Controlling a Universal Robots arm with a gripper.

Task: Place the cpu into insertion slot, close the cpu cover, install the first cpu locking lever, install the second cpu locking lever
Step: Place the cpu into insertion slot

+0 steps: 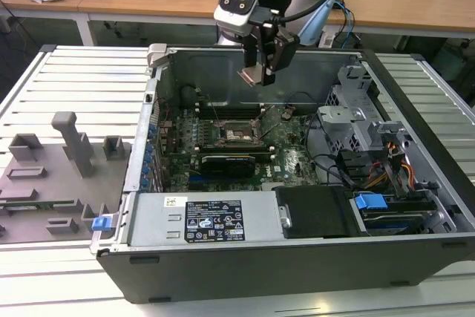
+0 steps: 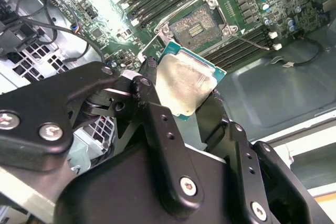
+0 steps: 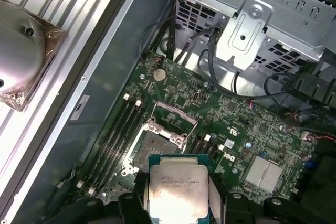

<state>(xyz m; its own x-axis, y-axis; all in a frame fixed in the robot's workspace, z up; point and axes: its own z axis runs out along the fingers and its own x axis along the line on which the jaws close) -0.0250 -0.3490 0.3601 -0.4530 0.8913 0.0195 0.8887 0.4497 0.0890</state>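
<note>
My gripper [image 1: 261, 72] hangs above the open computer case, shut on the cpu [image 1: 251, 75]. In both wrist views the cpu [image 2: 186, 83] [image 3: 177, 188] is a square chip with a pale metal top and green edge, pinched on two opposite sides by the black fingers [image 2: 148, 72]. Below it on the green motherboard lies the insertion slot [image 1: 236, 133] [image 2: 196, 24] [image 3: 156, 146], dark and uncovered. The cpu is held in the air, apart from the slot. In the first wrist view the cpu cover [image 3: 175, 116] stands raised at the slot's far edge.
Long black memory slots [image 3: 118, 129] flank the socket. A black expansion card [image 1: 234, 162] lies just in front of it. A metal drive cage [image 1: 356, 120] and cables [image 1: 386, 172] fill the exterior view's right. A grey fixture tray [image 1: 52, 176] sits left of the case.
</note>
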